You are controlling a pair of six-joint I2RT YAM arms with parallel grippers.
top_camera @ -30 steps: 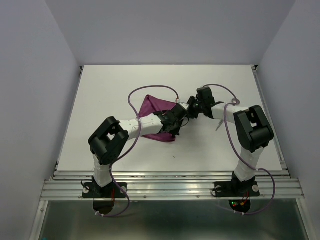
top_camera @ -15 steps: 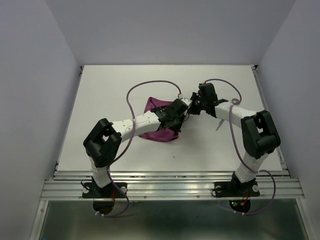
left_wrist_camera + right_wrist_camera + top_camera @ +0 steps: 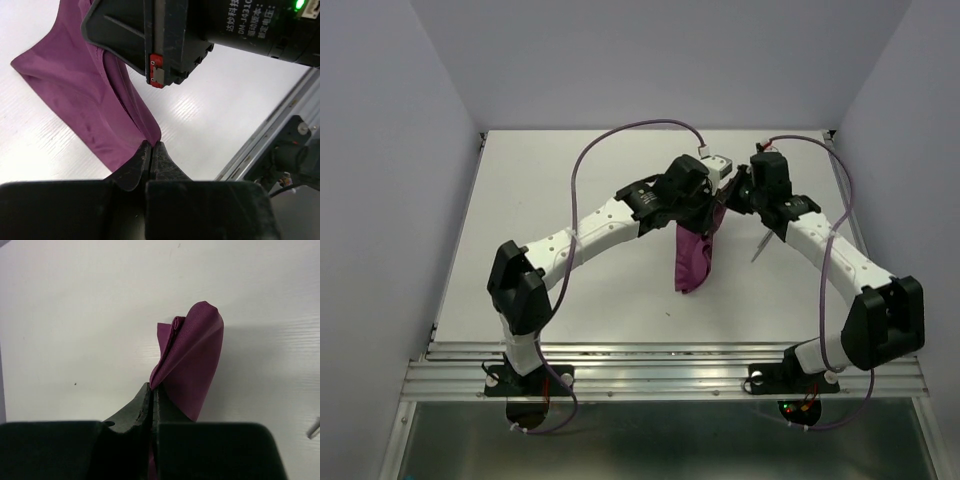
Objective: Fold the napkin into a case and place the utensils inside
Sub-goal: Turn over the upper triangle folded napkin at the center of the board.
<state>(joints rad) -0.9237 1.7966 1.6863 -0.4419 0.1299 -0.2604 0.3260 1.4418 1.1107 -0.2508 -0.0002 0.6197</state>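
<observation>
Jaws on your left gripper are pressed together on an edge of the napkin. From the pinch, the plum cloth hangs in the air above the white table. The right arm's black motor housing crowds the top of this left wrist view, close over the cloth, and a metal rail borders the table on the right.

From the right wrist, your right gripper is likewise clamped on a bunched fold of napkin, which bulges up ahead of the fingertips. Only here does a silver utensil tip show at the right edge, apart from the cloth.

From above, you see both arms reaching far forward, wrists almost meeting over mid-table. The napkin hangs between them as a narrow strip trailing toward you, with the utensil just to its right beside the right forearm.
</observation>
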